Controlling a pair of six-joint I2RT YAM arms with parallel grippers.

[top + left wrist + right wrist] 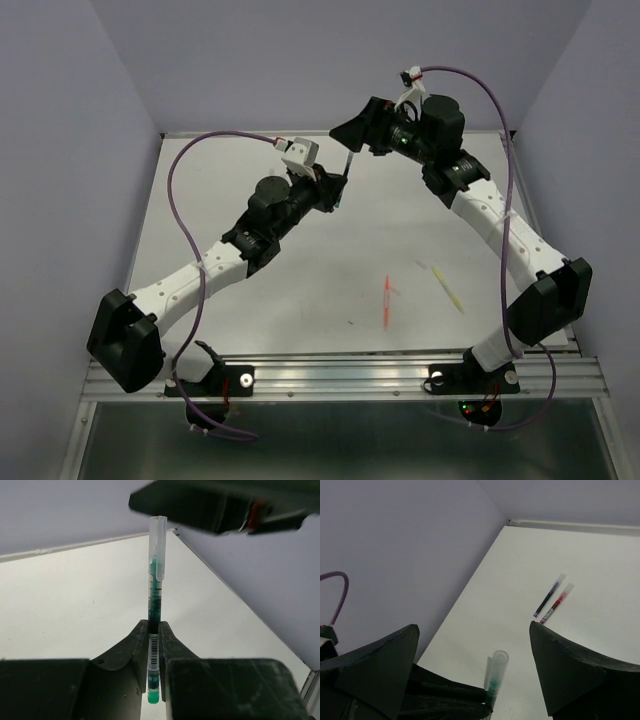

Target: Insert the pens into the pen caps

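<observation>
My left gripper (155, 626) is shut on the green pen (154, 605) and holds it upright above the table. A clear pen cap (158, 545) sits over the pen's upper tip. In the top view the left gripper (338, 190) holds this pen (346, 172) just below my right gripper (352, 135). My right gripper (474, 627) is open, its jaws wide apart on either side of the cap (496, 672), not touching it. The dark blue pen (547, 599) and dark red pen (557, 605) lie side by side on the table, each with a pale cap end.
The orange pen (387, 300) and pale yellow pen (448, 288) lie on the table in front of the right arm. A tiny pale piece (422, 264) lies near them. Lilac walls close in the table on the left, back and right.
</observation>
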